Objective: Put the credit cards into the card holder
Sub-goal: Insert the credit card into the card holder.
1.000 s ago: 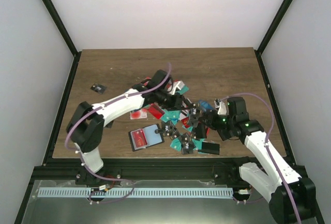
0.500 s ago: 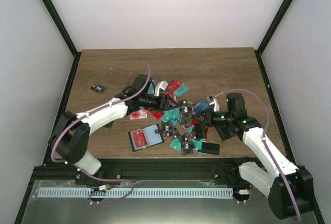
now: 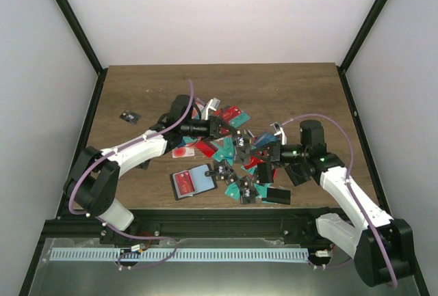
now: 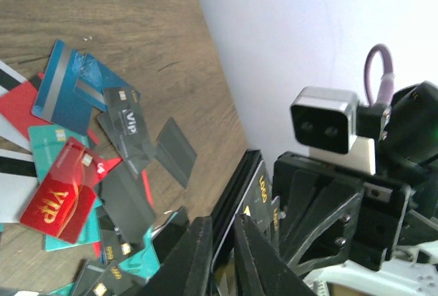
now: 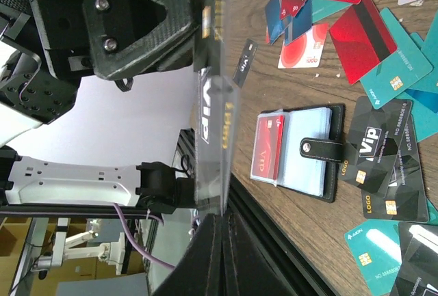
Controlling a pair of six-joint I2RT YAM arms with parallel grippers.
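The holder (image 3: 194,182) lies open and flat on the table (image 3: 294,91), near the front edge, at 7 o'clock from the heap of cards (image 3: 229,151). A red card sits in one of its clear pockets, and its clasp tab points toward that pocket. The heap is a loose, overlapping spread of red, teal, blue and black cards at the middle of the table, just beside the holder.

Above the heap a black card (image 5: 215,104) with gold lettering hangs edge-on in the air, clear of the wood. The right gripper (image 5: 217,222) has its jaws pressed together on one end of it. The left gripper (image 4: 220,222) meets it from 9 o'clock. Its jaws stand almost together, and they seem to pinch the card's other end, though the contact itself is hard to make out.

A flat black card (image 3: 277,195) lies at 5 o'clock from the heap.
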